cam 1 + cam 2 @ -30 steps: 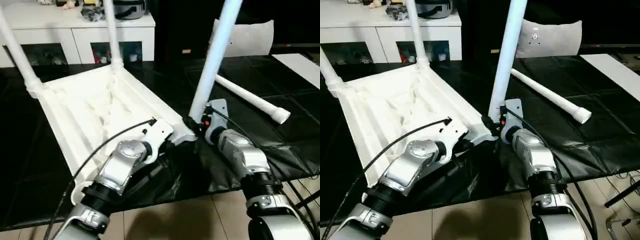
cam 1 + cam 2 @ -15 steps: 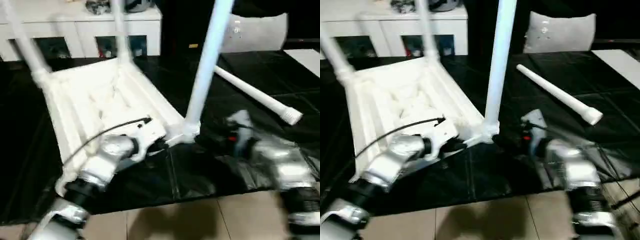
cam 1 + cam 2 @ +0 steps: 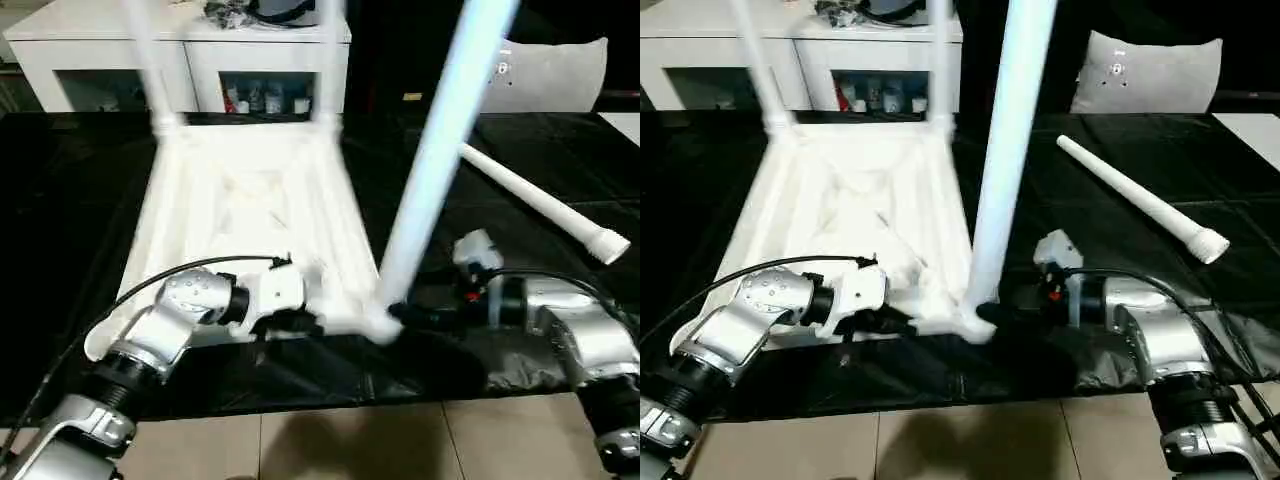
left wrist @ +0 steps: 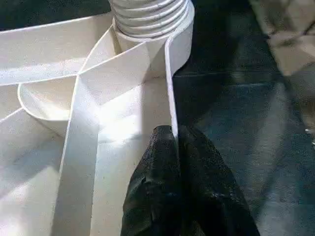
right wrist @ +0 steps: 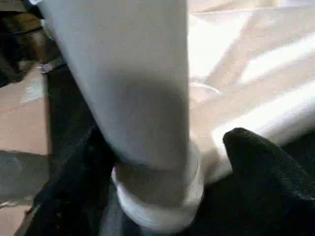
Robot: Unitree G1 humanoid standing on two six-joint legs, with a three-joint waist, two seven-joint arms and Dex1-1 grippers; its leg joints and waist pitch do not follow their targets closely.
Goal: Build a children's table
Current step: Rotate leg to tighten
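three legs already stand in the upturned children's table on the black-covered work table, left gripper pinching its near rim, right gripper wide around the near-right leg; next, seat it, then fetch the loose leg at far right.

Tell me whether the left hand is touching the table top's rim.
Touching. The left wrist view shows the left hand shut on the thin upright rim of the table top.
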